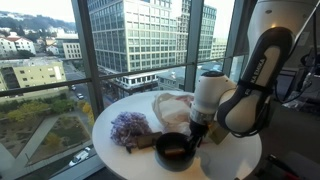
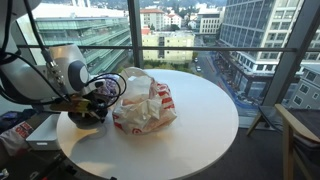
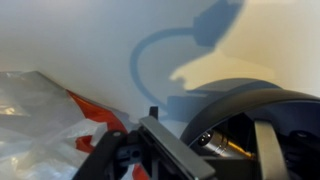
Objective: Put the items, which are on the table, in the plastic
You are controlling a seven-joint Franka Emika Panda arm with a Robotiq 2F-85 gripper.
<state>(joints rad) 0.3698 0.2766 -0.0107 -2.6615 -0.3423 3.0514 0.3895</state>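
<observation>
robot hand (image 1: 196, 128) hangs low over the rim of a dark bowl (image 1: 172, 150), fingers pointing down at its edge. whether they are spread or pinched on the rim i cannot tell: the wrist view shows only blurred black finger parts beside the bowl's curved wall. something small and brassy glints inside the bowl there, too blurred to name.

just beside the bowl lies a purple clump (image 1: 130, 128), soft and frilly, like mesh or bunched cloth. behind both sits the plastic bag (image 2: 145, 105), where the items are meant to go. it is thin, crinkled, whitish film with red print, slumped in a loose mound near the middle of the round white counter (image 2: 212, 118). its mouth is not clearly visible.

by my reading the task is barely begun. bowl and purple clump both appear to rest on the counter outside the bag, and both are left to pack. the bowl looks rigid and smooth, the counter flat and matte.
</observation>
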